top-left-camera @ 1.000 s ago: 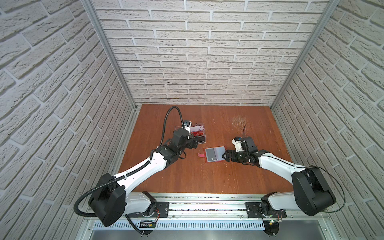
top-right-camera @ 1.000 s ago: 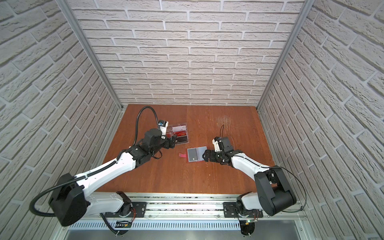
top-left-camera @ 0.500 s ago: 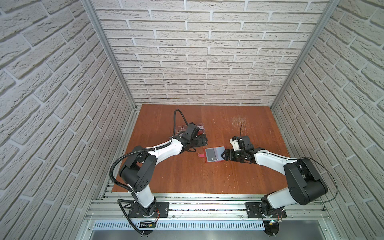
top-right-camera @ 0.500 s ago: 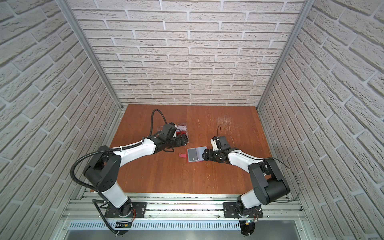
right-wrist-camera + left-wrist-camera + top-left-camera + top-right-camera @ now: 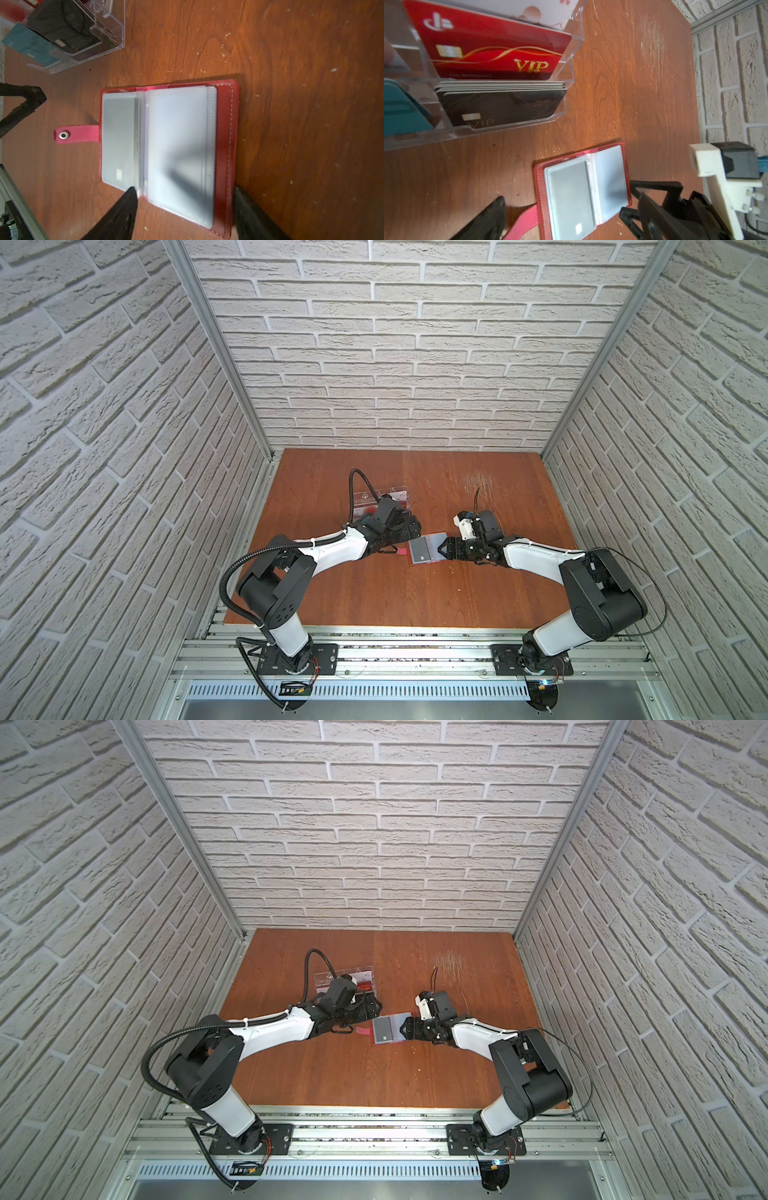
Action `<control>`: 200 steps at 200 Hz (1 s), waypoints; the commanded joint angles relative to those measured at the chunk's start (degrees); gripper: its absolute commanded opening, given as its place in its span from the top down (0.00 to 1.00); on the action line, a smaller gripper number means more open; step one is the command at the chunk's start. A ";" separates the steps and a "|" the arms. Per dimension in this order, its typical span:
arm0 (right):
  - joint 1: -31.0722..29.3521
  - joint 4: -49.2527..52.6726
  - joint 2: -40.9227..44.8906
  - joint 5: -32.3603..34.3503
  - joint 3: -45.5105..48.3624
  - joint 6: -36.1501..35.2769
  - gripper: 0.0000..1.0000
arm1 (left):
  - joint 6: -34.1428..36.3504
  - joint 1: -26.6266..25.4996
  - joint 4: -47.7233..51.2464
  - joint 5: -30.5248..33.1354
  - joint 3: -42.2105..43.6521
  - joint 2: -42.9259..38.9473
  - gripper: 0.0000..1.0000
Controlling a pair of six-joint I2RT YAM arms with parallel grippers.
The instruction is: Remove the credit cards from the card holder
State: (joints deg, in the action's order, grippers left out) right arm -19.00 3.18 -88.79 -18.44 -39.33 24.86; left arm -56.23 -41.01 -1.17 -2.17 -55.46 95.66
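In a top view my right gripper (image 5: 444,549) meets the open card holder (image 5: 424,556), and my left gripper (image 5: 411,533) hangs spread and empty opposite. In the right wrist view, my jaws stand apart, straddling the nearer sleeve page. The credit card (image 5: 119,141) lies past the spine. I should pin the cover gently.
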 commanded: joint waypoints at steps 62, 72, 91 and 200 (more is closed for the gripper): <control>-3.54 4.63 0.70 4.43 -1.94 -2.23 0.44 | -1.69 0.02 -0.15 4.06 0.51 2.94 0.02; -3.74 5.51 2.49 6.46 -1.65 -2.45 0.44 | -1.86 0.08 -0.08 3.93 0.45 3.01 0.02; -4.01 8.17 5.63 11.17 -2.08 -2.39 0.44 | -1.96 0.34 0.20 4.01 0.18 2.79 0.02; -7.81 8.43 -2.43 8.45 -12.15 -3.33 0.50 | -4.16 2.51 -0.60 1.51 0.25 2.41 0.02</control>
State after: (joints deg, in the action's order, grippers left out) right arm -25.15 14.44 -90.26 -7.70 -52.84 22.02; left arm -59.27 -39.05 -0.40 0.12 -55.46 98.32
